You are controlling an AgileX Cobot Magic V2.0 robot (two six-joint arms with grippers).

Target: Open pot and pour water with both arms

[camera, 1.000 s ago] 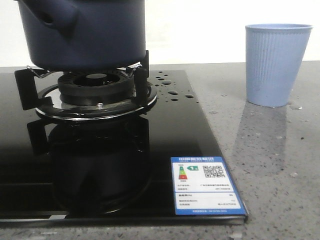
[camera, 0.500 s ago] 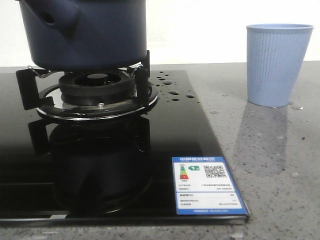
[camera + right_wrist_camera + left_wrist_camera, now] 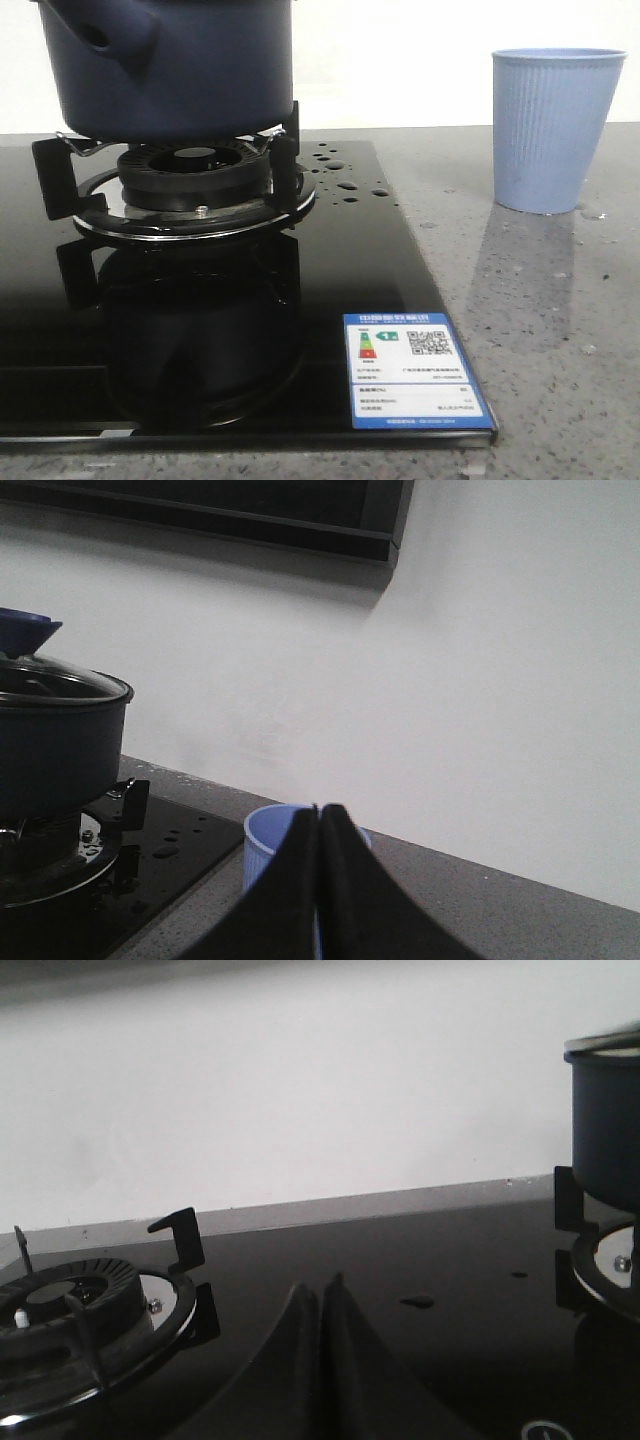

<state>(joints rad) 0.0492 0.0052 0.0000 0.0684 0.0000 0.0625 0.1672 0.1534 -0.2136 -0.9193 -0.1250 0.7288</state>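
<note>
The dark navy pot (image 3: 170, 65) stands on the burner grate (image 3: 170, 185) of the black glass hob, its hollow stub (image 3: 110, 35) facing front left. In the right wrist view the pot (image 3: 55, 745) carries a glass lid (image 3: 45, 675) with a blue knob (image 3: 25, 630). Water beads (image 3: 345, 185) lie on the hob right of the burner. A light blue ribbed cup (image 3: 552, 125) stands on the grey counter to the right. My left gripper (image 3: 320, 1295) is shut and empty over the hob, left of the pot (image 3: 605, 1125). My right gripper (image 3: 320, 815) is shut and empty, in front of the cup (image 3: 268, 845).
A second burner (image 3: 75, 1310) sits on the hob beside my left gripper. An energy label sticker (image 3: 412, 370) is at the hob's front right corner (image 3: 485, 430). A white wall runs behind the counter. A dark range hood (image 3: 250, 515) hangs above.
The front view has shifted very slightly between one second ago and now; the pot, cup and beads keep their places. Neither gripper shows in the earlier frames.
</note>
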